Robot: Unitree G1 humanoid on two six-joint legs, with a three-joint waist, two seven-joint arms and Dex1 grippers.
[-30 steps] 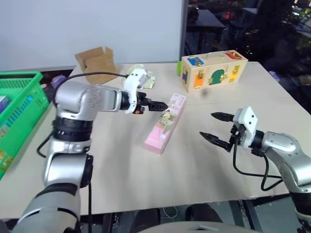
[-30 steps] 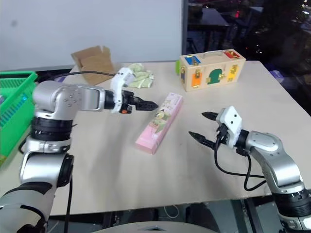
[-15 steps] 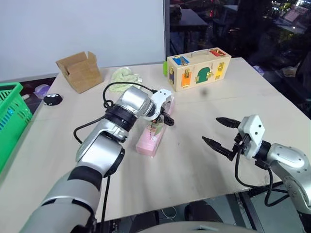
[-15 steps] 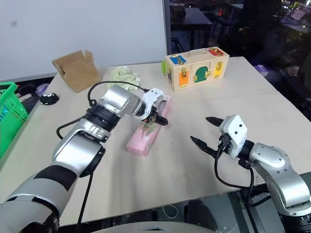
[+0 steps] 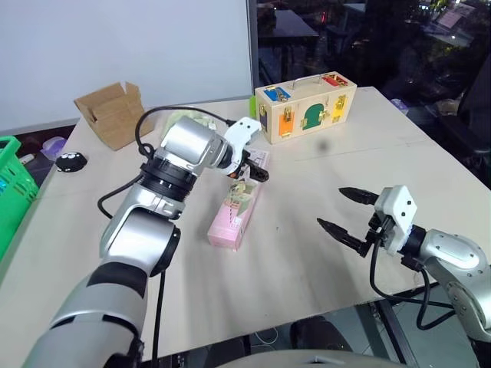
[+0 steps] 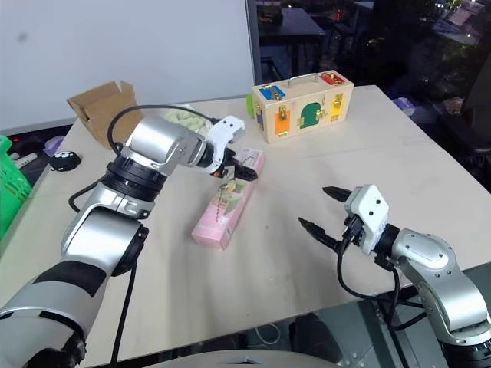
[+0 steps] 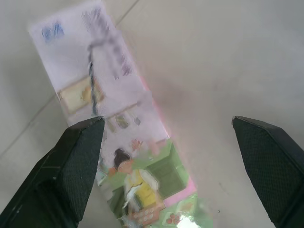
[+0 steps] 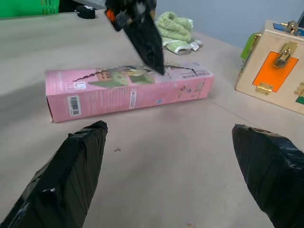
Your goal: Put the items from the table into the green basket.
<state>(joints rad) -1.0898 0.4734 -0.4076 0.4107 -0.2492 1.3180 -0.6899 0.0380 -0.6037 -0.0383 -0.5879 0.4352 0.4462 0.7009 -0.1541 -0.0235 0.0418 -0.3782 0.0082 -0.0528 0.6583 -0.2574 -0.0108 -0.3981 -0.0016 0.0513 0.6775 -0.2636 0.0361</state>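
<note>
One item is plainly left to move: the pink carton (image 5: 238, 205) lies flat near the middle of the surface (image 5: 322, 176), one end toward the far edge where the wooden box (image 5: 305, 107) stands, and nothing has lifted it. The left pincer (image 5: 247, 170) hangs over the carton's far half, tilted down at it, fingers spread wide with nothing between them; in the left wrist view one finger (image 7: 71, 166) overlaps the carton's edge, though whether it touches I cannot tell. The right pincer (image 5: 353, 212) is also wide and empty, held above the surface toward the near right corner, well apart from the carton. The green basket (image 5: 14, 192) sits off the left edge of the surface. By my reading the task is at the reach stage for the carton: grasping, carrying and dropping it in are all ahead.
</note>
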